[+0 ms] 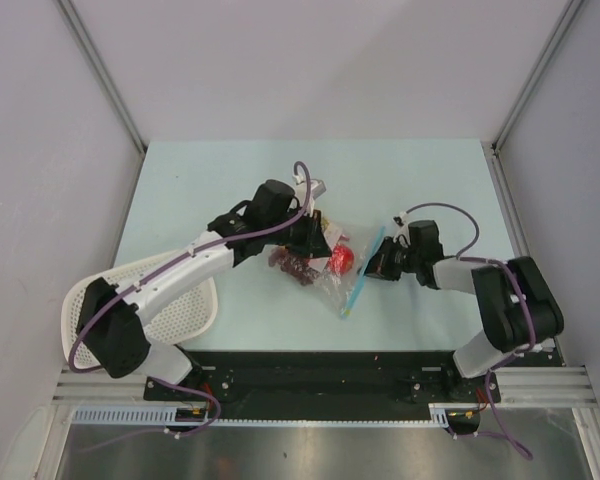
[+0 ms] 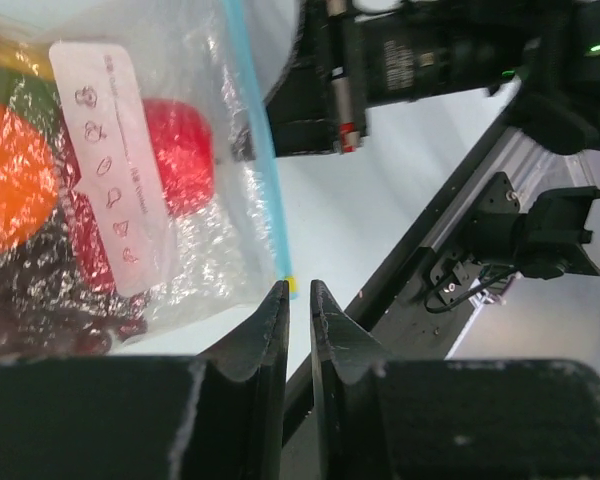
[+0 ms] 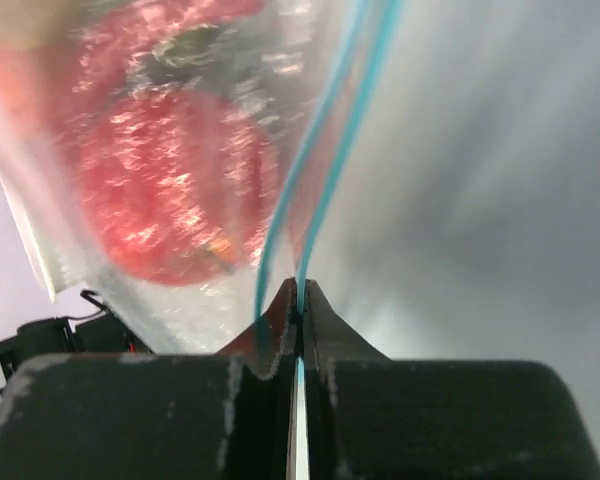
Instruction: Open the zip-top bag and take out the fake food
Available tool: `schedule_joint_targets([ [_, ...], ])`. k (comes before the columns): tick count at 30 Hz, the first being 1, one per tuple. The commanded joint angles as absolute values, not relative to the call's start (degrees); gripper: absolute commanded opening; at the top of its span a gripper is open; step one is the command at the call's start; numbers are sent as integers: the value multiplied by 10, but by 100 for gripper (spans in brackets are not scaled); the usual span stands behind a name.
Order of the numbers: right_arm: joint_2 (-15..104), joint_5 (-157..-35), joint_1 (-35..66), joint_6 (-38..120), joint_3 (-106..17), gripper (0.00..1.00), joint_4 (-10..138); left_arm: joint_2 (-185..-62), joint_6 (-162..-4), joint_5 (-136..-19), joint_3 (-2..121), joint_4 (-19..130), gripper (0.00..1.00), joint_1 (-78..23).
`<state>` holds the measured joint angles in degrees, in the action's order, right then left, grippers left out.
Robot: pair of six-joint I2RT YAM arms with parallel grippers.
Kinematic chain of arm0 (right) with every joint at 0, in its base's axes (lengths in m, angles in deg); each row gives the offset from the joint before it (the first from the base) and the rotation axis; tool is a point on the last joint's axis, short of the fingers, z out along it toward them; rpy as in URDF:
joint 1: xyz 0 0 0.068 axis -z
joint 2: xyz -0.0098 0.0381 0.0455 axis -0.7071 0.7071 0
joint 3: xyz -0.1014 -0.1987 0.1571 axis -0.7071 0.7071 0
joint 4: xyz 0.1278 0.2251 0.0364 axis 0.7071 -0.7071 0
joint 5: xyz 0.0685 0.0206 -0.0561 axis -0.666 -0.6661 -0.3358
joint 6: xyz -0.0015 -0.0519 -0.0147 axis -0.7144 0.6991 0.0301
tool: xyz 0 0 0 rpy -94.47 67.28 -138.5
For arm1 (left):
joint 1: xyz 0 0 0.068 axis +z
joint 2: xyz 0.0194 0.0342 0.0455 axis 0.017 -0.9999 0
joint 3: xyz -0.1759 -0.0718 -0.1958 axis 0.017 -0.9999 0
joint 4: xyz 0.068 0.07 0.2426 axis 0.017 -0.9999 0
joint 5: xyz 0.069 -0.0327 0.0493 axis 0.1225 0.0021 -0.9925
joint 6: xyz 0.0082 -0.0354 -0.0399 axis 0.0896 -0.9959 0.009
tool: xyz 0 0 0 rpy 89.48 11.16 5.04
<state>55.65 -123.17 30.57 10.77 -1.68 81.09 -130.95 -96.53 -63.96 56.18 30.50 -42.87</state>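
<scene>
From the top camera I see the clear crinkly plastic zip-top bag [image 1: 330, 278] lying near the middle of the pale table [image 1: 230, 180], a little toward the near edge. I take its light blue zip strip [image 1: 363, 278] as the long axis. The strip slants from far-right to near-left, so the mouth faces the table's right edge and the body spreads toward the left edge. The fake food is inside the bag, where I can pick out a round red plastic piece [image 1: 343, 260] and a dark red-purple grape bunch [image 1: 292, 265]. The right gripper [image 1: 378, 262] sits on the strip about midway along it. The left gripper [image 1: 315, 238] is at the bag's far-left side. A white mesh basket [image 1: 180, 310] lies by the near-left corner.

On my left wrist camera the fingers stand almost together, with a thin slit between them. The strip's end sits well below their tips, and I cannot tell whether any plastic is pinched. Through the film I see an orange ball [image 2: 15, 170] and a white printed label [image 2: 105, 160].

On my right wrist camera the jaws are pressed together on the strip. It rises from the tips as two teal lines that part slightly, with the red piece blurred behind the plastic on the left.
</scene>
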Motion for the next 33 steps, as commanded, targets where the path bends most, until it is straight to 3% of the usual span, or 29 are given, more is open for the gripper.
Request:
schedule_joint_targets([
  [1, 431, -1191, 292, 156, -144, 0, 675, -1272, -933, -674, 591, 276, 18, -430],
  [4, 407, -1181, 270, 163, -246, 0, 534, -1259, -922, -709, 618, 251, 18, -429],
  [13, 567, -1203, 156, 83, -419, 0, 557, -1192, -939, -825, 638, 235, 22, -407],
  [20, 640, -1196, 138, 104, -556, 0, 452, -1204, -944, -804, 652, 229, 22, -352],
  [28, 769, -1205, 96, 133, -853, 0, 293, -1164, -965, -882, 646, 221, 23, -335],
  [33, 822, -1217, 81, 134, -905, 0, 269, -1123, -967, -909, 603, 223, 25, -326],
])
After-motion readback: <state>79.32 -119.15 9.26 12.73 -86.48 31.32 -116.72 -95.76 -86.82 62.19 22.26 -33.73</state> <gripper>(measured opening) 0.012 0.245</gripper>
